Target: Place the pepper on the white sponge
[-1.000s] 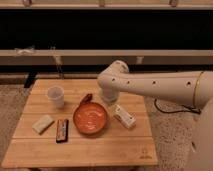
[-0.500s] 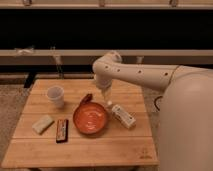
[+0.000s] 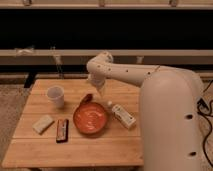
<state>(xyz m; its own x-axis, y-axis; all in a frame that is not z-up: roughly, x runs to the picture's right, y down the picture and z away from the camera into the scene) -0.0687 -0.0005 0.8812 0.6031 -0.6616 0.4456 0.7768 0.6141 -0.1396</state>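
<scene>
The pepper (image 3: 87, 98) is small and dark red and lies at the upper left rim of the orange bowl (image 3: 90, 119). My gripper (image 3: 96, 90) hangs from the white arm just above and to the right of the pepper, at the back of the bowl. The white sponge (image 3: 43, 123) lies flat near the table's left front, well left of the gripper and apart from the pepper.
A white cup (image 3: 55, 95) stands at the left back. A dark bar (image 3: 62, 130) lies between the sponge and the bowl. A whitish box (image 3: 122, 115) lies right of the bowl. The wooden table (image 3: 75, 152) ends at a front edge; my white arm fills the right side.
The arm has swung left and fills more of the right side of the view. The gripper has shifted left toward the bowl's back left rim, near the pepper.
</scene>
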